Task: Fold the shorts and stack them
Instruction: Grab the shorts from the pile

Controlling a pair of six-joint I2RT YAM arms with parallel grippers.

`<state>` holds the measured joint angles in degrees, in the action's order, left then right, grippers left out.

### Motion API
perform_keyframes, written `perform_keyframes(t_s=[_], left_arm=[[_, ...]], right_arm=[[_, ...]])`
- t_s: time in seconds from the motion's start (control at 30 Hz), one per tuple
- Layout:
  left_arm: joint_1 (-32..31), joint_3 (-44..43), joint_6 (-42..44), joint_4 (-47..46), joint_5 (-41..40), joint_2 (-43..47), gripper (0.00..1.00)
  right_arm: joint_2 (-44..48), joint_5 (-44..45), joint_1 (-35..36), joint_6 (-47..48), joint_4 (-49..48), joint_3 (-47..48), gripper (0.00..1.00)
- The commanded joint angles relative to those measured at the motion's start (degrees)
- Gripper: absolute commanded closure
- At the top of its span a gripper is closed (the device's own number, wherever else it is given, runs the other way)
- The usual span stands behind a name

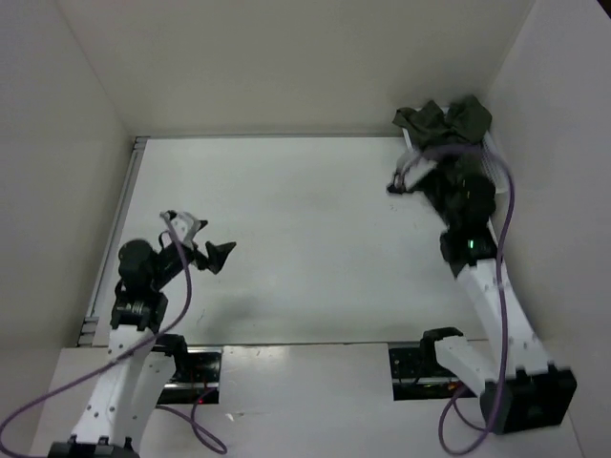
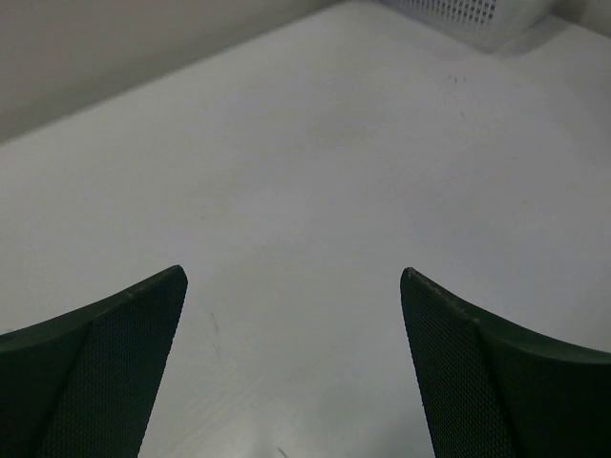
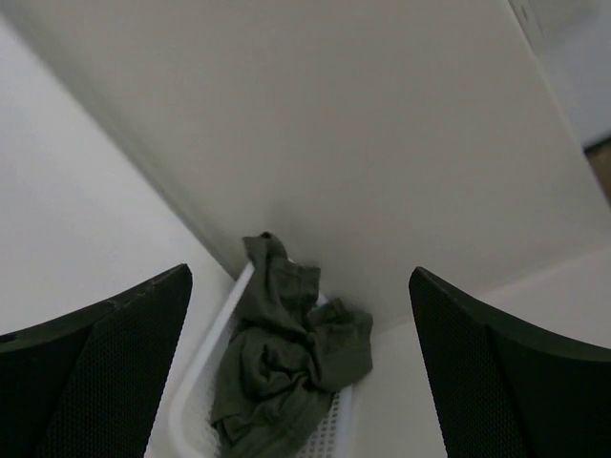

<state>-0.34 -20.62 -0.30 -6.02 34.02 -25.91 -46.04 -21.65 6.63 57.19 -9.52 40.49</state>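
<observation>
The dark olive-green shorts (image 1: 445, 119) lie crumpled in the white mesh basket (image 1: 495, 158) in the table's far right corner. In the right wrist view the shorts (image 3: 286, 358) fill the basket (image 3: 194, 393) and drape over its far rim against the wall. My right gripper (image 1: 416, 177) hovers just in front of the basket, open and empty, its jaws (image 3: 301, 277) framing the shorts from above. My left gripper (image 1: 206, 246) is open and empty above bare table at the left; its jaws (image 2: 293, 275) stand wide apart.
White walls enclose the table at the back, left and right. The basket's corner (image 2: 470, 13) shows at the top of the left wrist view. Purple cables hang along both arms.
</observation>
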Motion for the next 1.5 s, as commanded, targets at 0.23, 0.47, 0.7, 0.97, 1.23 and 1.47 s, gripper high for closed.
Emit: perform_keyframes(t_s=[0.23, 0.47, 0.7, 0.97, 1.23, 1.47], left_arm=[[-2.4, -37.6, 0.3, 19.8, -6.6, -45.0, 0.01], [-4.0, -39.4, 0.3, 20.3, -4.9, -50.5, 0.01], [-4.5, -41.1, 0.3, 23.3, 1.8, -54.7, 0.01], [-5.0, -41.0, 0.3, 23.3, 1.3, -58.9, 0.01], [-5.0, -42.7, 0.3, 23.9, 0.8, -60.7, 0.01], [-5.0, -41.0, 0.3, 21.8, 0.8, -57.2, 0.01]], right_arm=[[-56.0, 25.4, -15.3, -49.9, 28.4, 58.4, 0.0], [-70.6, 28.2, -20.4, -56.3, 31.1, 63.6, 0.01], [-76.8, 35.3, -21.0, -57.5, 30.0, 63.0, 0.01], [-81.0, 38.9, -21.0, -58.6, 29.5, 60.1, 0.01], [-82.5, 34.7, -21.0, -58.1, 30.1, 63.0, 0.82], [-74.3, 34.8, -18.2, -55.5, 30.1, 64.8, 1.0]])
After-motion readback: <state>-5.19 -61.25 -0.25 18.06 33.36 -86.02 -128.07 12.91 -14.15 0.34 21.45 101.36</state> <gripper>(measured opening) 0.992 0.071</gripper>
